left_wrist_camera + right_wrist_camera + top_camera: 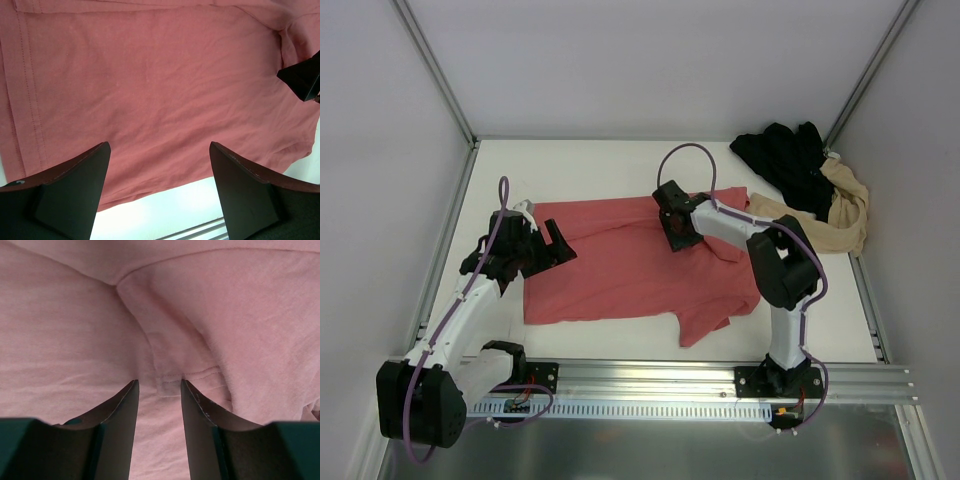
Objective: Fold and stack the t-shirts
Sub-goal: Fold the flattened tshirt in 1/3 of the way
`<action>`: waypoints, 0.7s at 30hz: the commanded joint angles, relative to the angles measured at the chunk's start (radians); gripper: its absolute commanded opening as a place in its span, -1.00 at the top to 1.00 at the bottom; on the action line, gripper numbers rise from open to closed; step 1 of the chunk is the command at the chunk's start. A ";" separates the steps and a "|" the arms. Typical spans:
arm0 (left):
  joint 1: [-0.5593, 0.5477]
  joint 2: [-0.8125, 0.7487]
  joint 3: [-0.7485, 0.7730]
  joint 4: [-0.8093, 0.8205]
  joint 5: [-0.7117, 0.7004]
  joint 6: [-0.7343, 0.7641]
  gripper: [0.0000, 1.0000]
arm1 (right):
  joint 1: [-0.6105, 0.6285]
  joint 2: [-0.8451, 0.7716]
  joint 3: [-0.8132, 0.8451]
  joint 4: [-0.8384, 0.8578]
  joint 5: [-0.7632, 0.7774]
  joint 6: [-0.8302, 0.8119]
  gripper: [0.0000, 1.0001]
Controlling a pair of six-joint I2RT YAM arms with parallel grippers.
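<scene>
The coral-red t-shirt [620, 270] lies spread out, partly folded, in the middle of the white table. My left gripper [558, 240] hovers over its left edge, jaws wide open and empty; in the left wrist view [159, 150] the red cloth [150, 85] fills the frame, with its edge and the white table between the fingers. My right gripper [678, 238] is low over the shirt's upper middle. In the right wrist view [159, 385] its jaws stand narrowly apart astride a stitched hem [167, 377]. The black t-shirt [785, 160] and beige t-shirt [845, 210] lie crumpled at the back right.
White walls with metal posts close off the table at the left [440, 100] and right [880, 70]. A metal rail [720, 380] carrying both arm bases runs along the near edge. The right arm's black tip [302, 77] shows at the right of the left wrist view.
</scene>
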 commanded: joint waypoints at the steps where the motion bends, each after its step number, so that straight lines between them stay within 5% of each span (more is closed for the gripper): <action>1: -0.012 -0.008 0.011 0.015 0.009 0.015 -0.64 | -0.015 -0.011 -0.012 0.017 0.034 0.007 0.15; 9: -0.013 -0.006 0.013 0.014 0.006 0.015 -0.64 | -0.030 -0.004 -0.026 0.031 0.028 0.004 0.38; 15: -0.015 0.001 0.011 0.017 0.005 0.015 -0.65 | -0.034 -0.002 -0.035 0.037 0.023 0.004 0.99; 21: -0.016 0.010 0.011 0.021 0.009 0.013 -0.65 | -0.037 -0.039 -0.040 0.024 0.012 0.006 0.99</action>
